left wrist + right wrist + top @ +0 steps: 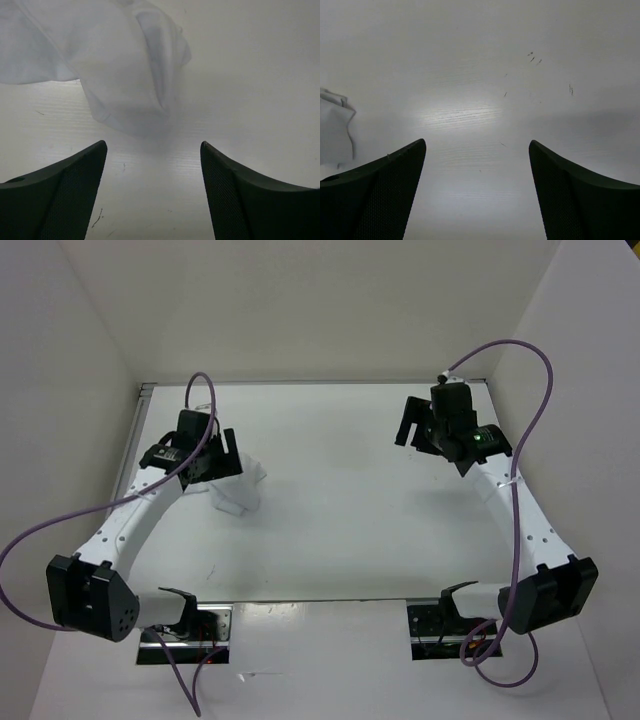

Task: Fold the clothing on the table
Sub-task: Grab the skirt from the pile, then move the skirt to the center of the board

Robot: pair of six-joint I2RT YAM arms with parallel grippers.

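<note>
The small, thin white fabric clothing (240, 490) lies crumpled in a loose bunch on the left part of the flat matte white table (350, 530), not spread flat. In the left wrist view the clothing (125, 65) sits with soft folds and a rounded lobe pointing toward the camera, resting on the tabletop just ahead of the black fingertips (75, 185).

The left gripper (222, 450) hovers over the near edge of the clothing with its jaws spread wide and nothing between them; only bare table shows in the gap. The right gripper (410, 425) is well apart from the cloth, over the far right part of the table, also released and holding nothing. In the right wrist view a corner of the clothing (335, 130) shows at the left edge, and a few small dark specks (534, 57) mark the tabletop.
</note>
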